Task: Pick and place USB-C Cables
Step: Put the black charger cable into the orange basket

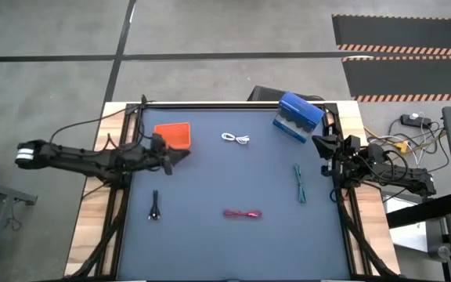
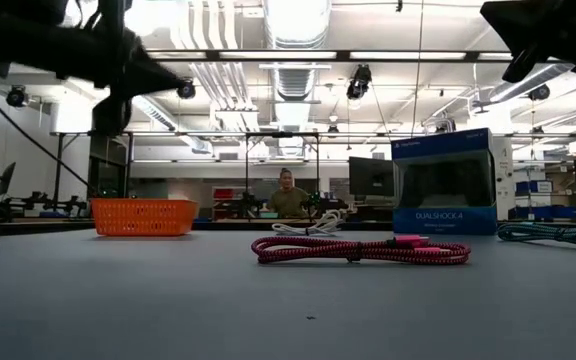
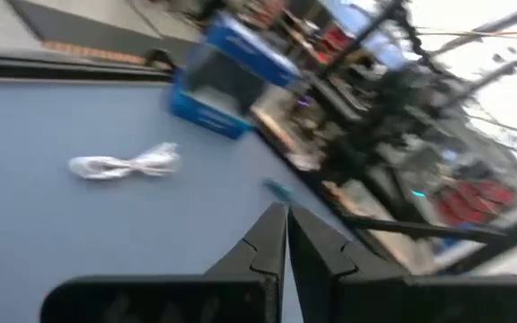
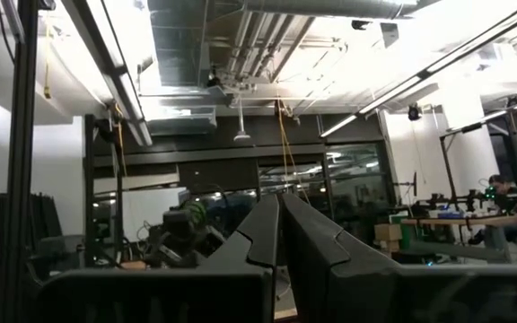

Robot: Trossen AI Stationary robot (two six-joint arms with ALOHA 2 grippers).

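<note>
Four USB-C Cables are lying scattered on the table, none yet in the orange tray. The left gripper and right gripper are hovering, fingers closed and empty; picking likely requires opening first.

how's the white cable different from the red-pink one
The white cable lies at the table's far side, between the orange tray and the blue box; the red-pink cable lies toward the near edge. The white one looks shorter and more bunched, the red-pink one stretched longer. Both lie flat, bundled, untouched.
</note>
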